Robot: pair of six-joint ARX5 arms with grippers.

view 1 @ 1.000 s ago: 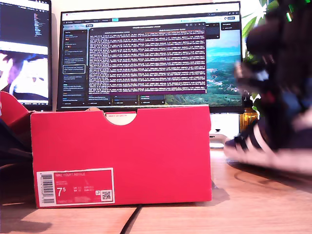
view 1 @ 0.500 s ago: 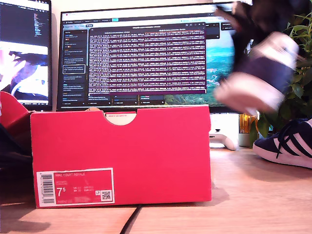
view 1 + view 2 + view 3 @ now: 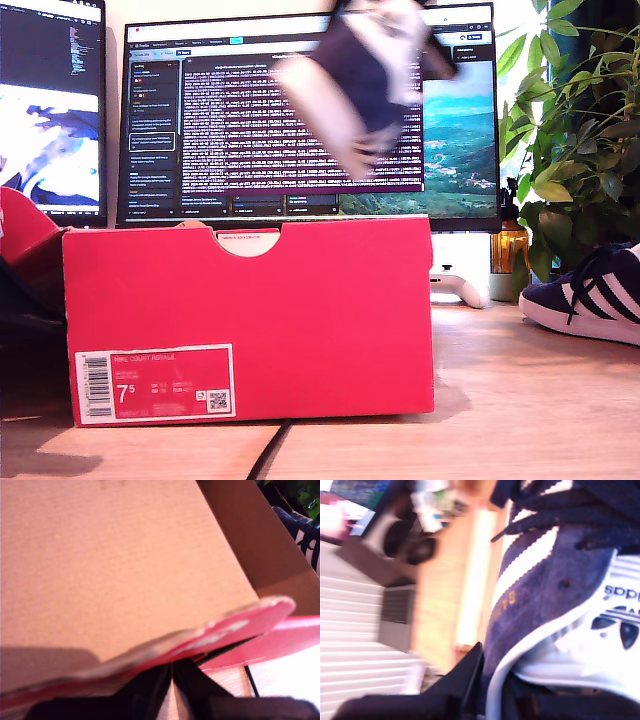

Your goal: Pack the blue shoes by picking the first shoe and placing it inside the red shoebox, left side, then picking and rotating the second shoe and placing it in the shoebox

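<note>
Bright daylight; airborne shoe (image 3: 355, 85) motion-blurred, both wrist views soft.

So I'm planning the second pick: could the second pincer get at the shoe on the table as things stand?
Probably not yet: my second pincer is shut on the other shoe, held above the box. The table shoe itself lies unobstructed.

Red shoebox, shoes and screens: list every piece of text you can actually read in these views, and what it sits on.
"7.5": white-bordered red label on the red shoebox.
"NIKE COURT ROYALE": same label, faint; its barcode and QR code carry no readable words.
Upside-down "adidas" with trefoil: tongue of the blue shoe held in my second claw.
Gold lettering on that shoe's side: too blurred.
Monitor text: too small.
</note>
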